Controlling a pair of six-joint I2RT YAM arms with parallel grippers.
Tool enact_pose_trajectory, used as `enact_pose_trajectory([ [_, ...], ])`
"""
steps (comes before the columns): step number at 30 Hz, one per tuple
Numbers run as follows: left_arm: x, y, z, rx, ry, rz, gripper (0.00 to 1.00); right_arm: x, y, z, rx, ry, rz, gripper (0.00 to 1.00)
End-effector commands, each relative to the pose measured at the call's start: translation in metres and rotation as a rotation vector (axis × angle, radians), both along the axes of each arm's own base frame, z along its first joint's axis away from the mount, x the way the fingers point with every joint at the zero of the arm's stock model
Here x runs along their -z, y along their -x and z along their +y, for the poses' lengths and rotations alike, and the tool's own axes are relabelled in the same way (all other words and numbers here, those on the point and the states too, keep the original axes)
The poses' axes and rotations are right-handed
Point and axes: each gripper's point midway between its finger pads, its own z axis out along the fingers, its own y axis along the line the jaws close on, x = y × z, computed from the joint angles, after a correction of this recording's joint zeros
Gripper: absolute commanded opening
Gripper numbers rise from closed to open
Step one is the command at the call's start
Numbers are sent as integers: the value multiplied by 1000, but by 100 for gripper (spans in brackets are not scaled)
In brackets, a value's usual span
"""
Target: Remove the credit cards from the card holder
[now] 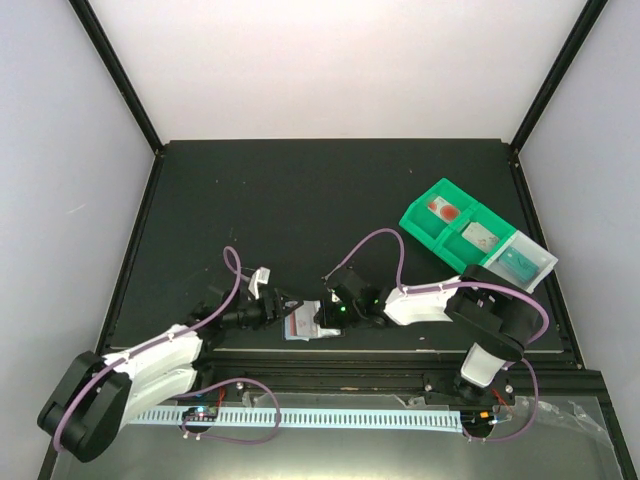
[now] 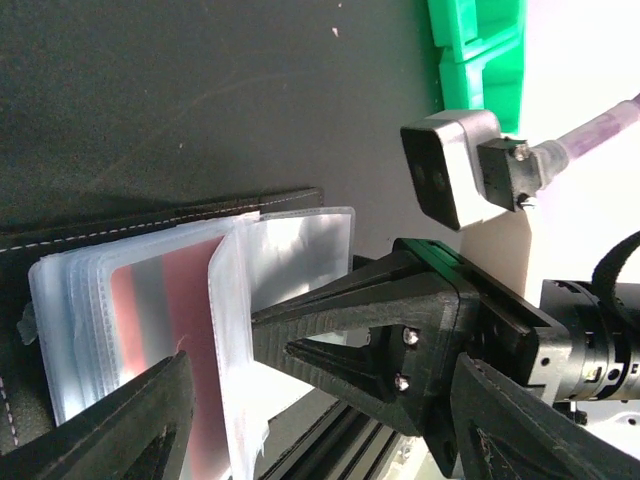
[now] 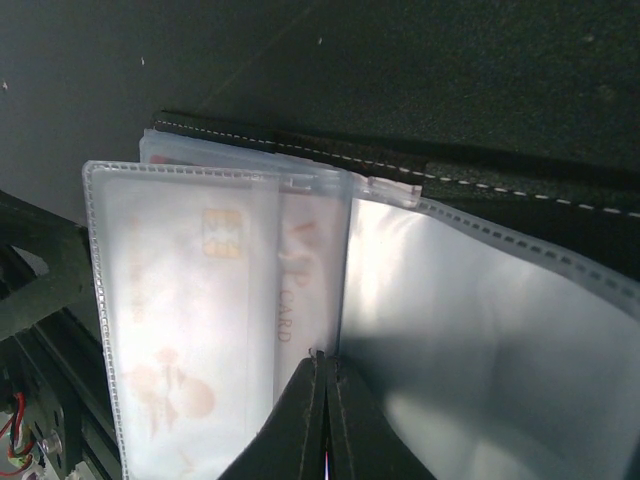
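Card holder (image 1: 312, 325) open on worktop (image 1: 330, 200); right fingers (image 3: 300, 435) pinch its clear pocket leaf, left fingers (image 2: 120, 420) spread beside it, credit card (image 3: 190, 330) inside.

1. My left arm (image 1: 160, 355) lies low, reaching rightward from its base.
2. My left gripper (image 1: 288, 314) points right, its jaws standing wide apart.
3. My right arm (image 1: 425, 303) folds back and reaches leftward.
4. My right gripper (image 3: 325, 420) faces the left one, fingers pressed tight together, their tip lying between my spread left jaws.
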Motion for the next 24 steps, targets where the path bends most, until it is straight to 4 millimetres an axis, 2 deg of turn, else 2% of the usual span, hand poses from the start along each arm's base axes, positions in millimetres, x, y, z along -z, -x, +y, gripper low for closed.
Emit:
enact_pose_trajectory([
  [1,-6,-2,-8,28,29,-31,71,19,7,-17,17,72,24,1],
  [6,-3,-2,-15,48,35,-14,65,17,7,-17,19,66,18,1],
  [10,-7,-1,-21,68,48,-18,61,13,6,-17,21,55,10,1],
  [14,-13,0,-24,75,47,-33,60,5,3,-19,32,44,-21,2],
  [19,-14,3,-30,92,49,-29,60,-7,-2,-23,48,42,-61,9],
  [24,-21,5,-39,111,57,-40,60,-15,-7,-34,67,78,-110,11],
])
